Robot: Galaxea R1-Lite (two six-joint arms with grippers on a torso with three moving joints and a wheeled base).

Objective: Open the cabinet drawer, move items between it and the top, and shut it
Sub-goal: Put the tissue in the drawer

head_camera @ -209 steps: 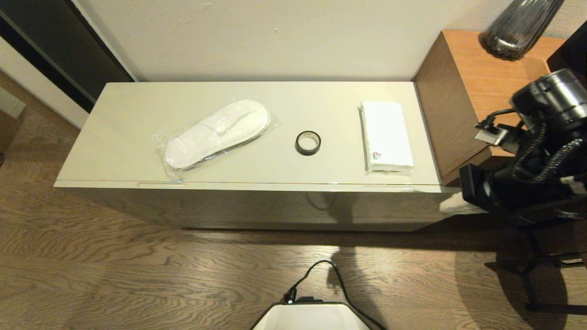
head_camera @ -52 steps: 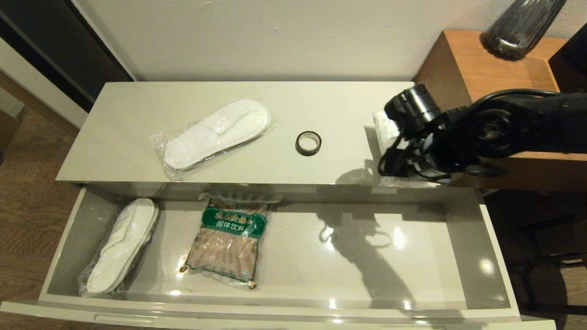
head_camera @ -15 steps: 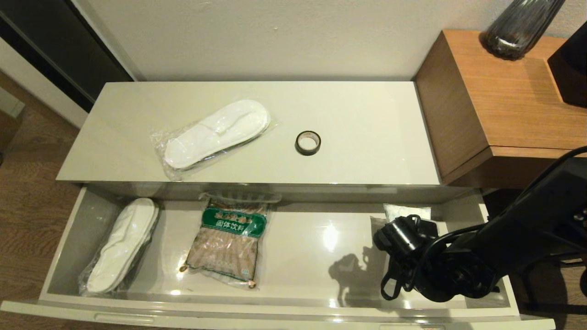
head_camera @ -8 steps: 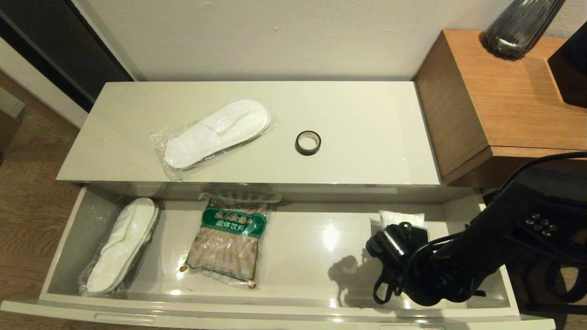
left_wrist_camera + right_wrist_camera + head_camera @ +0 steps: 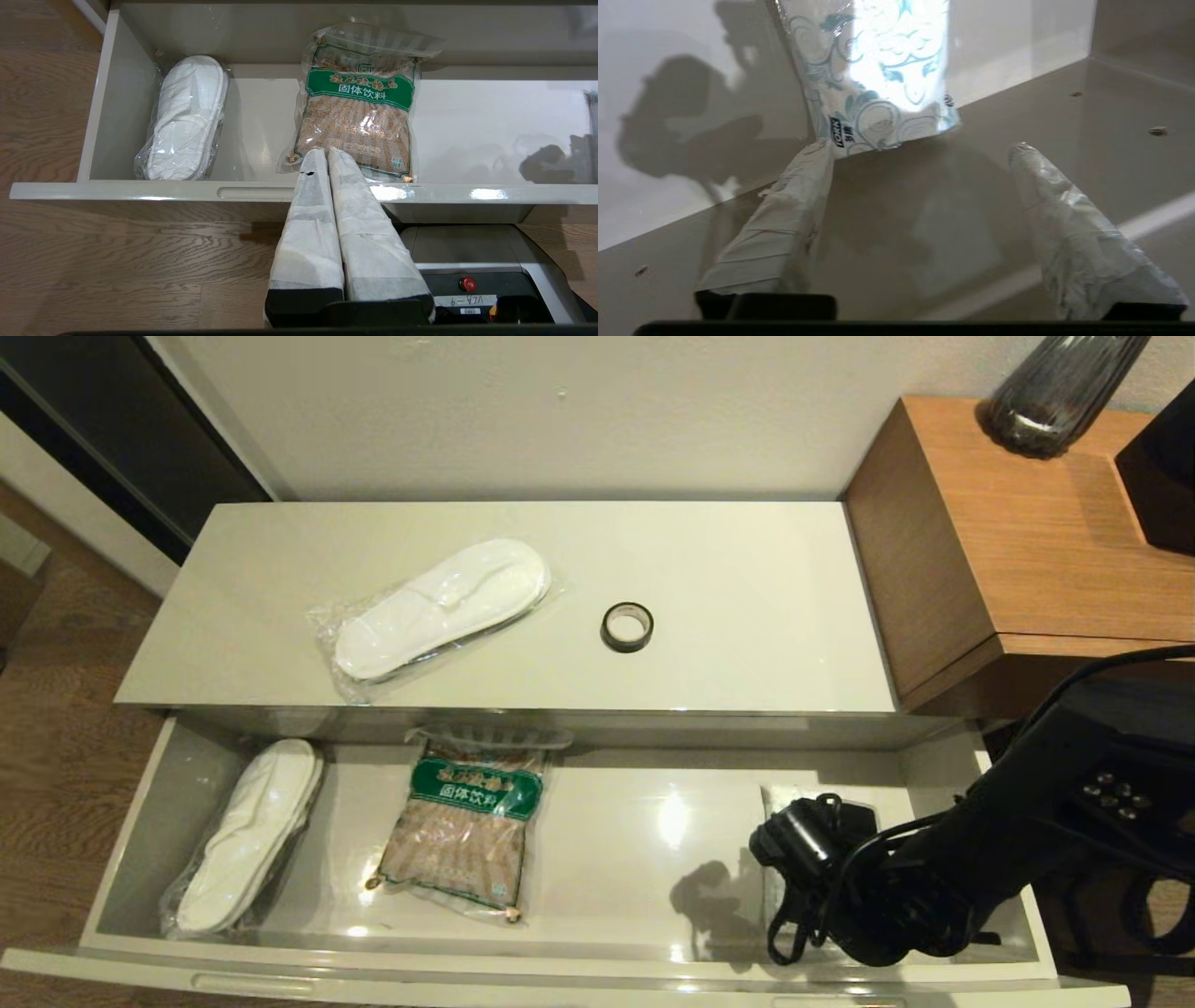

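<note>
In the open drawer (image 5: 597,947), the right gripper (image 5: 920,149) is spread just by the packet (image 5: 878,70); the left gripper (image 5: 327,156) is pressed together.

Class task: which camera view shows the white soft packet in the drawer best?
The right wrist view: the white soft packet fills it, blue-patterned wrapper plain. The head view shows only an edge behind the arm; the left wrist view shows nothing recognisable.

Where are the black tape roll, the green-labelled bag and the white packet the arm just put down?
black tape roll (image 5: 626,627), head view, on its ring.
green-labelled bag (image 5: 471,829), head view, middle of the bag.
white packet (image 5: 878,70), right wrist view, its patterned face.
</note>
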